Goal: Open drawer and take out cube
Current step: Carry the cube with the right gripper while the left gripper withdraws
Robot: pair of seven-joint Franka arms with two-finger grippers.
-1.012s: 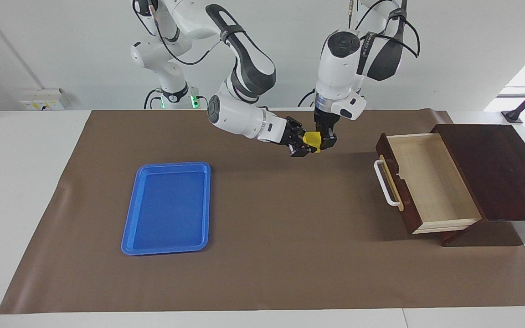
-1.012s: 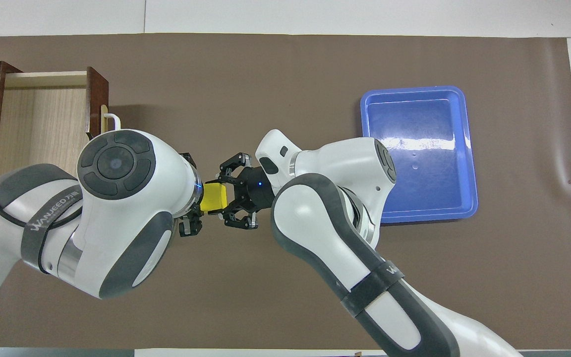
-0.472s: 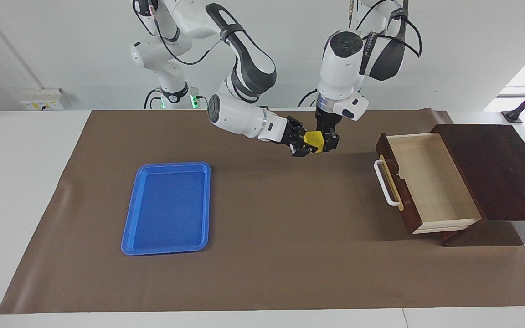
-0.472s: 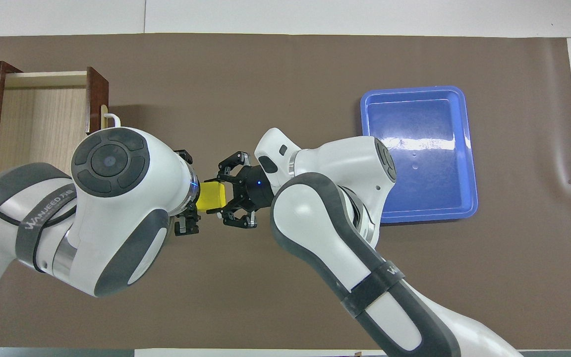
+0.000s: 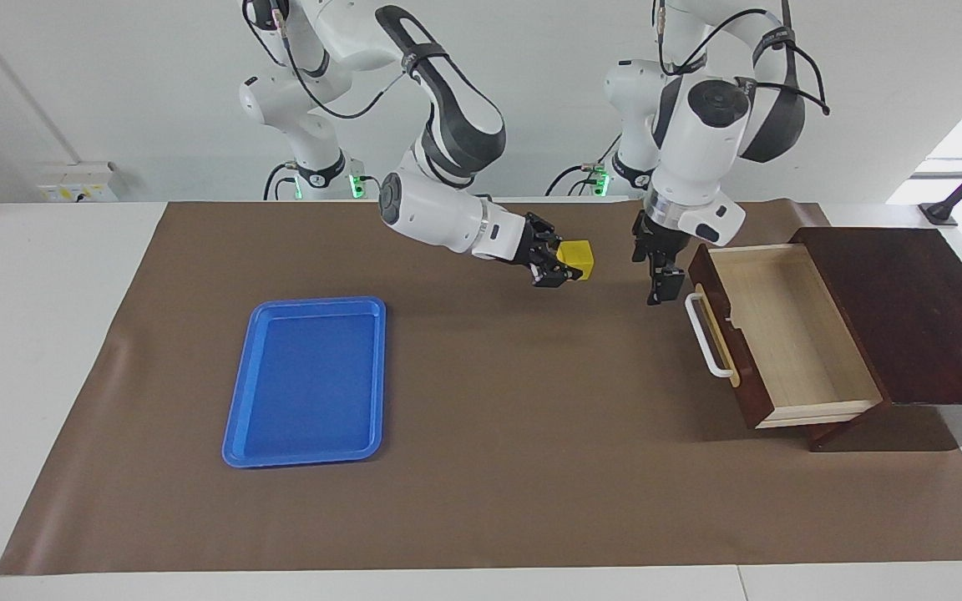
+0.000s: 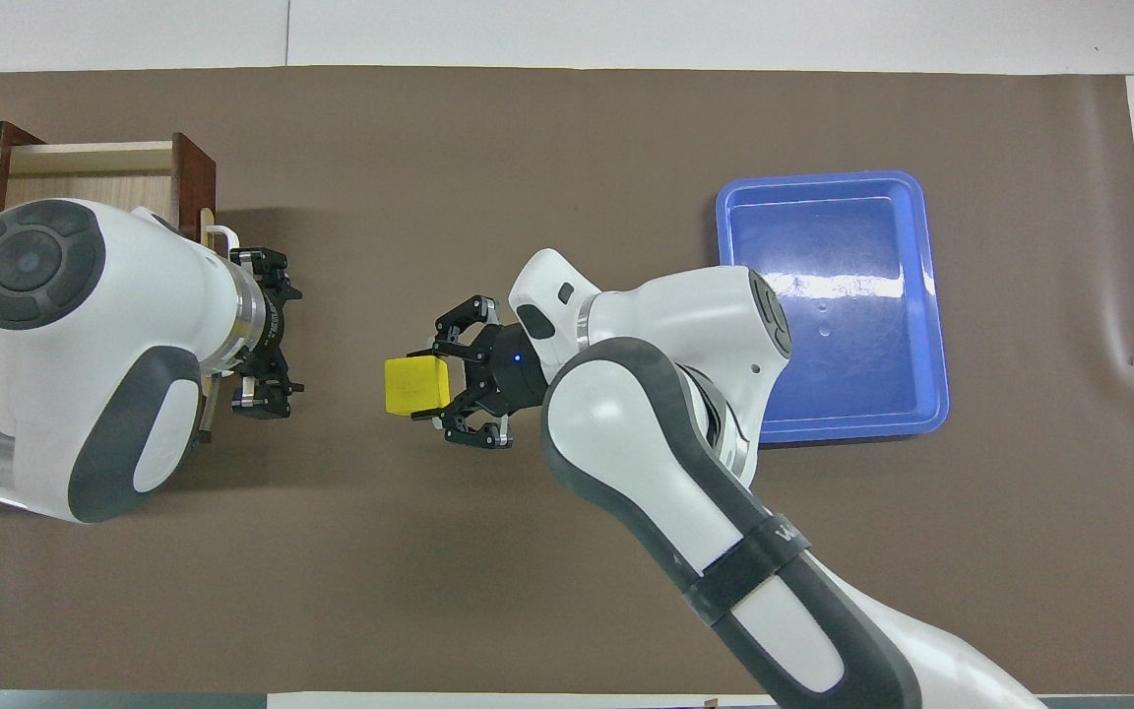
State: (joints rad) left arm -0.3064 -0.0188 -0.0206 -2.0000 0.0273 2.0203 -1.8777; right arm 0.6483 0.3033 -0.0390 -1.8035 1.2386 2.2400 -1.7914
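The yellow cube [image 5: 575, 257] is held in the air over the brown mat by my right gripper [image 5: 566, 265], which is shut on it; in the overhead view the cube [image 6: 415, 385] sticks out of the right gripper [image 6: 432, 385] toward the drawer. My left gripper [image 5: 661, 275] is open and empty, over the mat just in front of the drawer's front; it also shows in the overhead view [image 6: 272, 335]. The drawer [image 5: 782, 330] is pulled out and its pale inside shows nothing in it. Its white handle [image 5: 705, 335] is beside the left gripper. The left arm covers much of the drawer [image 6: 85, 182] from above.
The dark brown box [image 5: 907, 309] that holds the drawer stands at the left arm's end of the table. A blue tray [image 5: 310, 384] lies on the mat toward the right arm's end, with nothing in it; it also shows in the overhead view [image 6: 828, 315].
My left gripper has let go of the cube and moved away toward the drawer's front. The cube stays in my right gripper, which has hardly moved.
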